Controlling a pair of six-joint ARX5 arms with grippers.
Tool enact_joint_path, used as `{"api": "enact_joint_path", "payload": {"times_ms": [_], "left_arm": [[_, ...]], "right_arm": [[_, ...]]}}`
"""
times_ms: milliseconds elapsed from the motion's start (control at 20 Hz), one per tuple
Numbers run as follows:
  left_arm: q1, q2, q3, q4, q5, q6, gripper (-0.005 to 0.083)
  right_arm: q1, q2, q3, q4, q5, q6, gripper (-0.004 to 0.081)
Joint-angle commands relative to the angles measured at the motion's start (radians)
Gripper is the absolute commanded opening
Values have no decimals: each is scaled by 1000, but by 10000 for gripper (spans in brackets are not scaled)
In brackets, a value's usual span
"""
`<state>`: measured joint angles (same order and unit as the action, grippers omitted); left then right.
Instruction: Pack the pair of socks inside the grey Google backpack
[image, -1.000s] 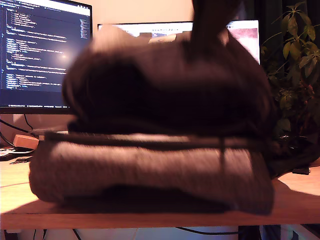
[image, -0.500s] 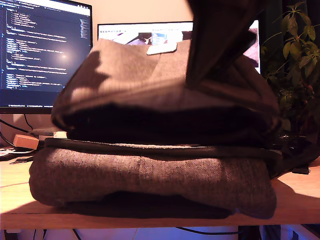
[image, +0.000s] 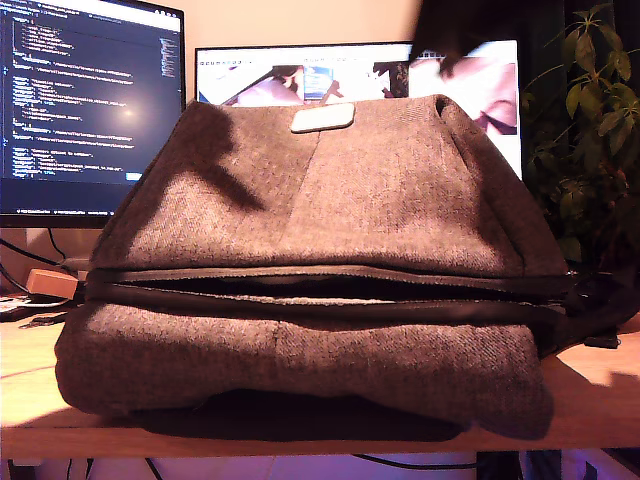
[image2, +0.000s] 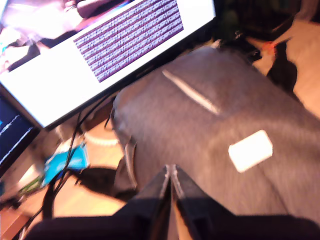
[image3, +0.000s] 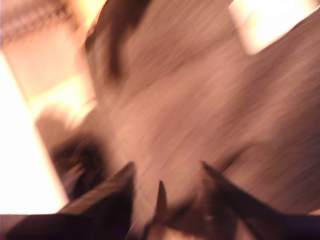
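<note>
resting on the surface (image: 600, 395), the grey google backpack (image: 330, 200) gapes along its zipper. my first gripper (image2: 170, 172) hangs above it, jaws pressed together, empty. my second gripper (image3: 167, 177) is parted, holding nothing.

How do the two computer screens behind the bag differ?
The dark screen on the exterior view's left shows lines of small text; the bright screen shows pictures. The dark screen reaches higher in the picture, while the grey backpack hides most of the bright screen. Both are switched on, behind the backpack.
</note>
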<state>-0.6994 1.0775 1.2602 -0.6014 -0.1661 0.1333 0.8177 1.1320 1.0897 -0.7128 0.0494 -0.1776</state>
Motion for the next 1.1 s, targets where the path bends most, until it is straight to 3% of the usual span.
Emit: {"api": "enact_joint_path", "payload": {"times_ms": [0,200,350,550,700,1050], "left_arm": [[45,58,2,61,34,-7,-24],[174,158,2,277,151,-10,-24],[255,206,2,418,204,-11,-24],[390,218,-8,393,233,-14,-24],[486,218,-12,356,319,-14,-24],[585,204,-60,343,373,-14,-24]], "right_arm": [[-61,11,6,174,46,27,-13],[-242,52,4,581,92,51,-13],[-377,95,4,729,73,50,-13],[-565,99,4,758,-37,50,-13],[-699,95,4,708,-115,50,-13],[-844,28,-28,661,-199,47,-13]]}}
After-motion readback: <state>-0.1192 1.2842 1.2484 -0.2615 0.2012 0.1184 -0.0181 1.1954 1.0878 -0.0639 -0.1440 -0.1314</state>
